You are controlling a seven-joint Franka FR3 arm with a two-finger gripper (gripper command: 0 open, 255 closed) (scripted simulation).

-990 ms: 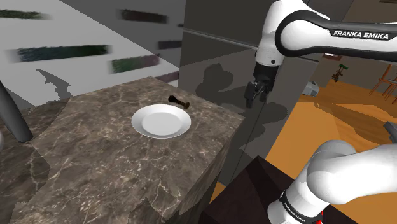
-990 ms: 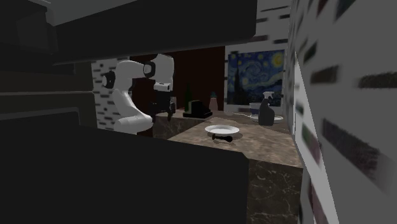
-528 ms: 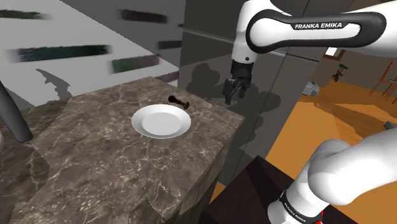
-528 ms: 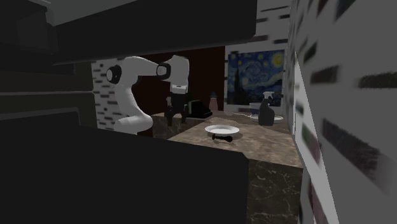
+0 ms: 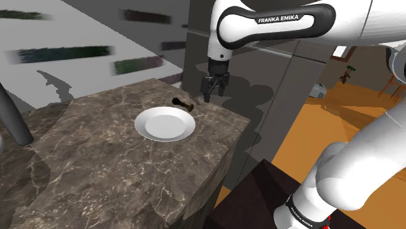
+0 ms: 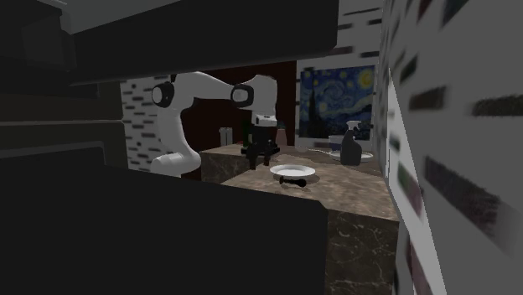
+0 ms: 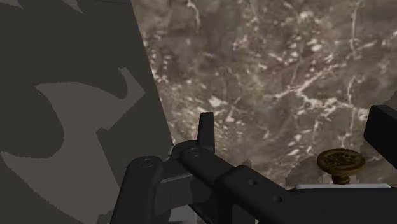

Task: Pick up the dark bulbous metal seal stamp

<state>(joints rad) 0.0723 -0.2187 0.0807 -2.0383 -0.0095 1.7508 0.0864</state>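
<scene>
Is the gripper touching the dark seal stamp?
Apart. The shoulder view shows the gripper hovering beside the seal stamp, with bare counter between them.

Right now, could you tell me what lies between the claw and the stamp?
Nothing: in the shoulder view, only bare marble counter separates the claw from the stamp.

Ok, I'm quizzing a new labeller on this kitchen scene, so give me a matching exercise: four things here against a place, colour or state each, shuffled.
1 seal stamp
2 plate
3 claw
4 spray bottle

A open, above the countertop
B white, round
C upright in front of the painting
D dark, lying beside the plate

Pairs: 1-D, 2-B, 3-A, 4-C
</scene>
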